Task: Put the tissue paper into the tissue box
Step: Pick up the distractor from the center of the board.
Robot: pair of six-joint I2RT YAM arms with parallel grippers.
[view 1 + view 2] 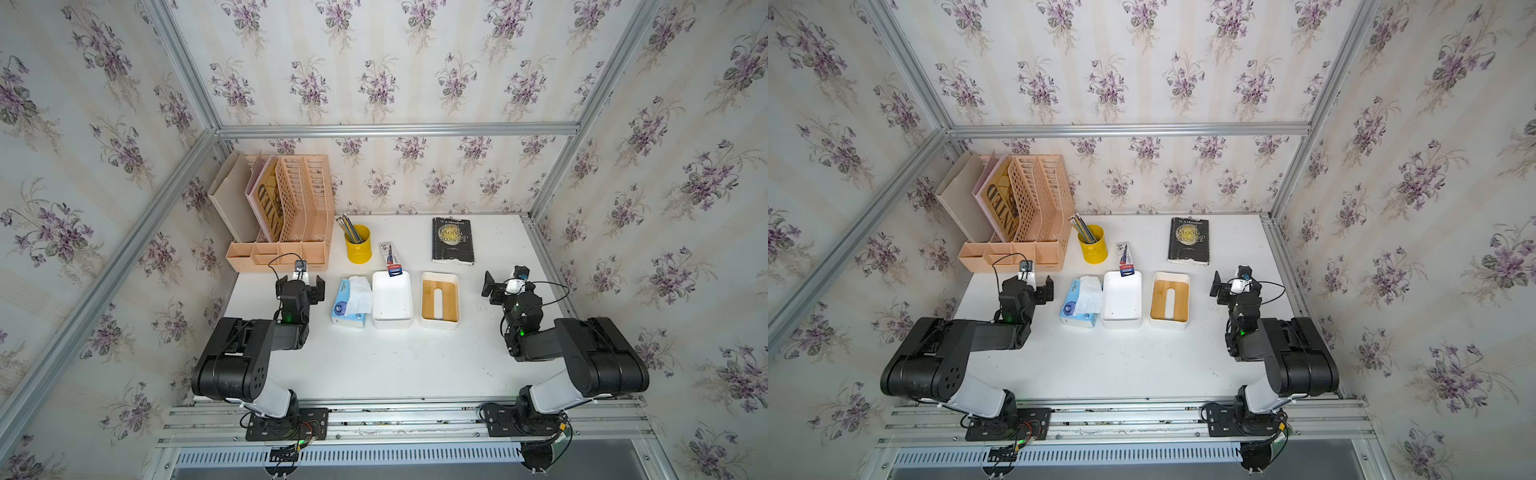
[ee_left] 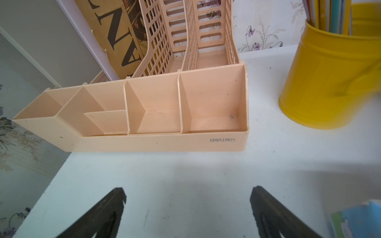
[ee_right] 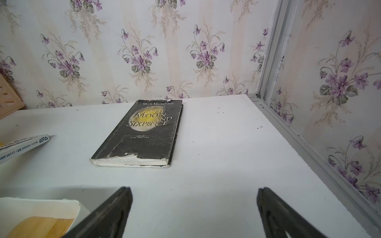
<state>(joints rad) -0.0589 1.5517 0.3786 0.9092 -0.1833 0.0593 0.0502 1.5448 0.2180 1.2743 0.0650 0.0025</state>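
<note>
The tissue paper (image 1: 348, 304) (image 1: 1079, 302) is a light-blue pack with crumpled white tissue sticking out, lying flat on the white table. Right beside it stands the tissue box (image 1: 392, 318) (image 1: 1121, 320), an open, empty white tub. Its bamboo lid (image 1: 439, 300) (image 1: 1169, 300) lies apart on the tub's right. My left gripper (image 1: 301, 282) (image 1: 1029, 284) (image 2: 188, 190) hovers open just left of the pack, whose corner (image 2: 356, 220) shows in the left wrist view. My right gripper (image 1: 505, 280) (image 1: 1233, 282) (image 3: 194, 190) stands open right of the lid (image 3: 41, 223), holding nothing.
A peach desk organizer (image 1: 286, 216) (image 2: 144, 115) fills the back left corner. A yellow pencil cup (image 1: 358, 245) (image 2: 329, 82) and a narrow card packet (image 1: 390, 257) (image 3: 22, 146) sit behind the tub. A dark book (image 1: 453, 241) (image 3: 142, 131) lies at the back right.
</note>
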